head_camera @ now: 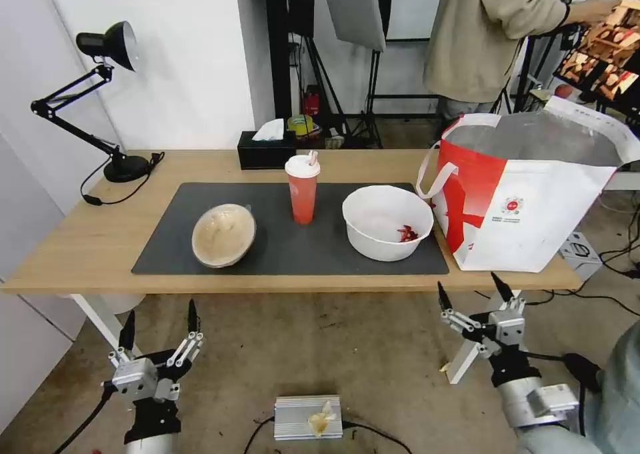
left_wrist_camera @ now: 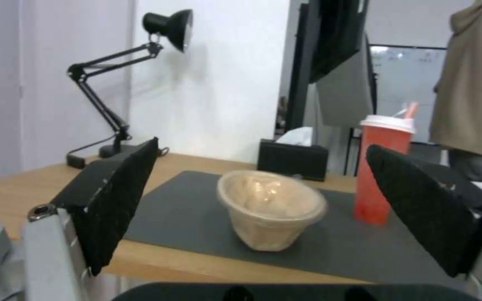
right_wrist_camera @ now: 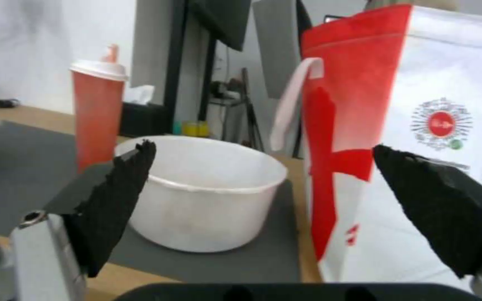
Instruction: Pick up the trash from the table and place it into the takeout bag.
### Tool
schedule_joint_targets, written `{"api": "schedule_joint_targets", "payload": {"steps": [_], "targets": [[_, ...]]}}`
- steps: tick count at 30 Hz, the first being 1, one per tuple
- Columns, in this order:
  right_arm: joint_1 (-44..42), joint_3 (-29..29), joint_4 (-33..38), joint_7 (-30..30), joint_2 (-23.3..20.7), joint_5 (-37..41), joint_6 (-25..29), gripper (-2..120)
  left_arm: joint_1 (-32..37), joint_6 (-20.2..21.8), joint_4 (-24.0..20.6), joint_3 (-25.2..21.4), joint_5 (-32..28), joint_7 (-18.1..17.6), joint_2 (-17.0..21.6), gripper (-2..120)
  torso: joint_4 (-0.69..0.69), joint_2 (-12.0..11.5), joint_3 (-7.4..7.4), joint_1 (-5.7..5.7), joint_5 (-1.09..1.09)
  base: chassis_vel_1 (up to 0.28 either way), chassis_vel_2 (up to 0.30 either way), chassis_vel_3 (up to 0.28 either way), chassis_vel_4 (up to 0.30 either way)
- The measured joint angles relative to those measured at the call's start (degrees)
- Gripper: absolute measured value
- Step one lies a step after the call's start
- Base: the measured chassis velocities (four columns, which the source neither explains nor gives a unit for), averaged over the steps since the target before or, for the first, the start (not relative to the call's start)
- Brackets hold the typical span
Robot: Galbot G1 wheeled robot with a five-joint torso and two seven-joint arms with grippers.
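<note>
On the dark grey mat of the table [head_camera: 93, 241] stand a tan shallow bowl [head_camera: 223, 235] at the left, a red drink cup with a white lid [head_camera: 303, 189] in the middle and a large white bowl [head_camera: 387, 222] with red scraps at the right. The white-and-red takeout bag [head_camera: 533, 194] stands open at the table's right end, its foil lining showing. My left gripper [head_camera: 160, 322] is open above table height in front of the table's front edge, facing the tan bowl [left_wrist_camera: 269, 209]. My right gripper [head_camera: 472, 293] is open above table height in front of the edge, facing the white bowl [right_wrist_camera: 202, 192] and the bag [right_wrist_camera: 414, 138].
A black tissue box [head_camera: 267, 149] sits at the back edge of the table and a black desk lamp [head_camera: 100, 94] at the back left. A silver box [head_camera: 308, 417] and cables lie on the floor between my arms. A person stands behind the bag.
</note>
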Motion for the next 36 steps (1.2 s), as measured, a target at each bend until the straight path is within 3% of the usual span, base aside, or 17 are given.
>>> {"api": "schedule_joint_targets", "payload": {"steps": [10,15,23,27,34,36], "targets": [[1.33,-0.03,4.06,-1.36,-3.07,1.00,-0.21,94,0.42,-0.37,-1.29,0.57,0.19,2.68,0.36,100,-0.01,0.00,0.00,0.00,0.01,0.000,0.000,0.000,0.000],[3.55,-0.38,3.91,-3.11,-6.62,3.95,-0.97,93,0.27,-0.47,-1.37,0.74,0.23,3.71,0.72,100,-0.01,0.00,0.00,0.00,0.01,0.000,0.000,0.000,0.000],[10.86,-2.49,4.24,-5.67,-16.24,11.91,-3.78,87,-0.41,-1.32,-1.38,1.07,0.22,5.65,0.80,100,-0.01,0.00,-0.01,0.00,0.01,0.000,0.000,0.000,0.000],[14.29,-3.42,2.40,-7.60,-19.54,14.93,-3.86,100,-0.61,-1.80,-1.26,0.94,0.22,5.92,0.63,100,-0.01,0.00,-0.01,0.01,0.01,0.000,0.000,0.000,0.000],[21.23,-7.02,0.49,-9.12,-24.36,18.68,-4.75,109,-0.70,-1.97,-1.31,0.57,0.22,6.48,0.50,100,-0.01,0.00,-0.01,0.00,0.01,0.000,0.000,0.000,0.000],[27.07,-11.73,-0.57,-9.32,-27.53,22.09,-6.07,111,-0.62,-1.99,-1.31,0.52,0.44,6.99,0.16,100,0.00,0.00,-0.01,0.01,0.01,0.000,0.000,0.000,0.000]]}}
